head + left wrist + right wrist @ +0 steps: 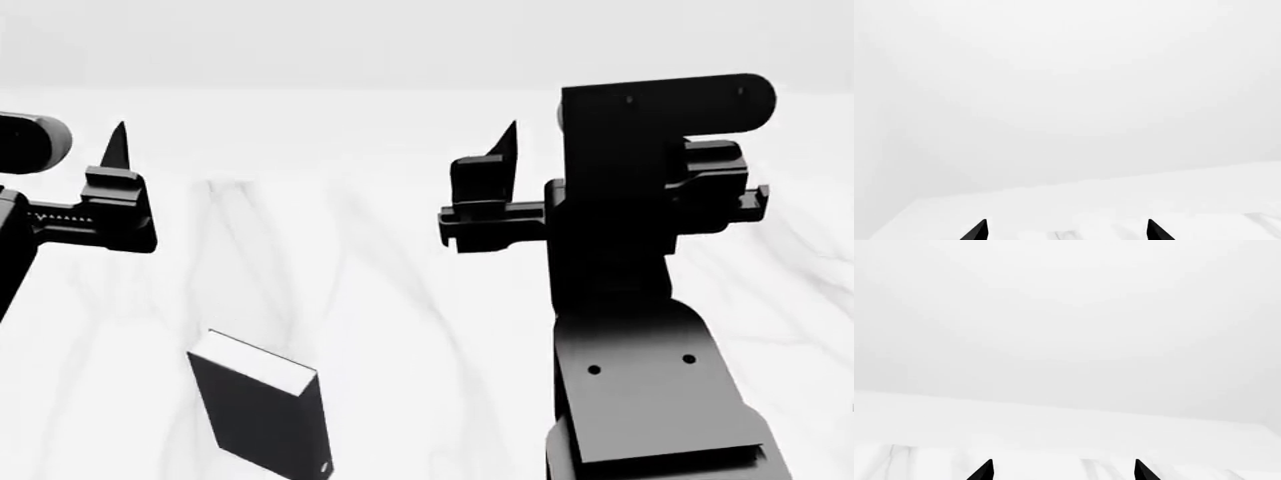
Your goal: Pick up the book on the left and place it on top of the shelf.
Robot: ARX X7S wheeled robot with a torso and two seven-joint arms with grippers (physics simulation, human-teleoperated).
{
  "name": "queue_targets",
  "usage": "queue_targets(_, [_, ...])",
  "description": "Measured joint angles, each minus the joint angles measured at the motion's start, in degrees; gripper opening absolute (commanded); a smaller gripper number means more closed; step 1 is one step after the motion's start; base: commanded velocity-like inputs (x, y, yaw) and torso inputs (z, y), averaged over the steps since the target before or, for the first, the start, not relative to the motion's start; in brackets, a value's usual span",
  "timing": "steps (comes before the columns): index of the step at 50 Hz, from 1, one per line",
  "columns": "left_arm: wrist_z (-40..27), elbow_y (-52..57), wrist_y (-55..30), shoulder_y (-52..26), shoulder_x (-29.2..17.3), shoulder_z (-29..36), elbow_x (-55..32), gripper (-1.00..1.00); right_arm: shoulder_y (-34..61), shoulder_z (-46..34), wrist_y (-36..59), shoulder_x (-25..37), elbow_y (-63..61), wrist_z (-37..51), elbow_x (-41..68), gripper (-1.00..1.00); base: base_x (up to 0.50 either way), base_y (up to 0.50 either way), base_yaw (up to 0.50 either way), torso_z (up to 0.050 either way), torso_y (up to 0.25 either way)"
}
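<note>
the book [267,418] is a thick dark charcoal-black volume with a band of white page edges along its upper side and a small white dot near its lower right corner. it shows only in the head view, standing upright on the white marble-veined table [400,300] near the table's near edge and toward its left side. it sits skewed to the table's edges, its upper left corner turned away and its long side slanting down to the right. nothing touches it, and bare table surface surrounds it on every visible side. its lowest part is cut off by the frame. the shelf shows in no view.
</note>
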Motion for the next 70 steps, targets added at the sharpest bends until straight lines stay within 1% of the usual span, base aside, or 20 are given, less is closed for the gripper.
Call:
queue_targets(5, [-0.14,0.00,0.04,0.07,-0.11,0.03,-0.18,1.00,-0.13,-0.18,-0.20,0.17,0.11,0.21,0.29,1.00,0.43,0.00,0.00,0.000,0.002])
queue_targets(12, [-0.34,-0.06,0.15,0.17,-0.22,0.04,-0.45,1.00,-0.17,-0.47,0.07,0.44,0.15,0.17,0.90,1.00,0.00,0.00,0.00,0.000,0.001])
queue_targets(21, [-0.58,-0.09,0.32,0.37,-0.41,-0.03,-0.81,1.00,0.95,-1.04,3.71,0.75,0.96,-1.32,2.86,1.00,0.00,0.00,0.00,0.000,0.000])
queue_targets(26, [-0.71,-0.03,0.29,0.42,-0.56,-0.08,-0.98,1.00,1.99,-2.48,5.80,1.59,1.87,-4.18,4.90,1.00,0.00,0.00,0.00,0.000,0.000])
queue_targets(36, [-0.99,0.26,0.21,0.52,-0.87,-0.20,-1.30,1.00,5.14,-6.50,11.70,4.54,3.97,-14.44,12.02,1.00,0.00,0.00,0.00,0.000,0.000])
queue_targets(41, [-1.13,0.26,0.28,0.61,-1.00,-0.21,-1.45,1.00,6.53,-8.64,12.90,5.75,5.79,-18.61,14.48,1.00,0.00,0.00,0.00,0.000,0.000])
queue_targets(55, [-1.52,0.05,0.52,0.71,-1.25,-0.15,-1.87,1.00,8.62,-15.60,10.12,7.66,11.96,-26.74,17.16,1.00,0.00,0.00,0.00,0.000,0.000])
queue_targets(70, [-1.89,-0.43,0.78,0.65,-1.57,-0.13,-2.32,1.00,10.32,-23.07,4.87,7.13,20.33,-31.63,16.40,1.00,0.00,0.00,0.00,0.000,0.000])
